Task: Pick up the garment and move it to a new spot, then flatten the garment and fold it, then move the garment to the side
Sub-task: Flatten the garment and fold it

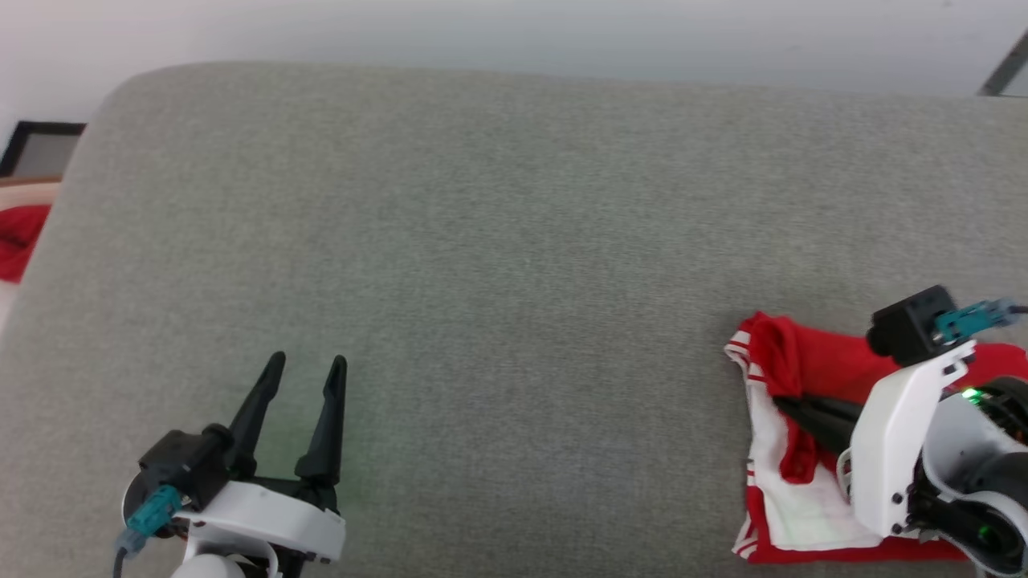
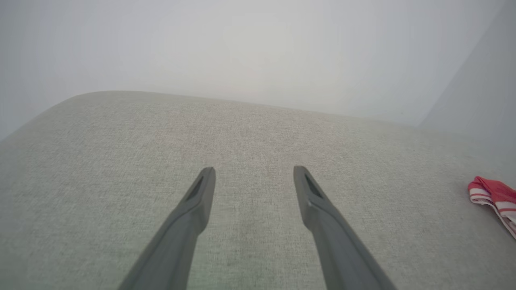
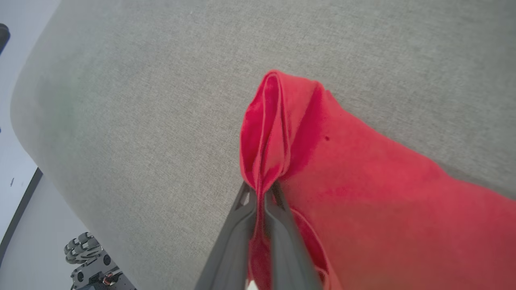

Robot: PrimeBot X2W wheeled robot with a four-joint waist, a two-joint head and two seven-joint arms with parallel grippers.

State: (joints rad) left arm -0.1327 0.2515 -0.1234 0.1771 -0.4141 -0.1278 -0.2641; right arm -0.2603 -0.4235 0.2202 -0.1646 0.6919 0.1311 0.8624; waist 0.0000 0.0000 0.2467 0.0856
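Rightward, my right pincer (image 3: 260,190) clamps the garment's (image 1: 811,361) red folded edge; my left pincer (image 1: 308,360), parted, hovers over wide open grey upholstery (image 1: 482,241).

The left black 2-fingered gripper (image 1: 308,360) hangs with fingers spread apart; the right black 2-fingered gripper (image 1: 785,403) pinches a fold of the red jersey garment (image 1: 811,361).

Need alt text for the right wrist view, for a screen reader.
The right gripper, fingers shut, pinches a raised fold of the red garment, which lies on a grey fabric surface. Pale floor shows at the left edge.
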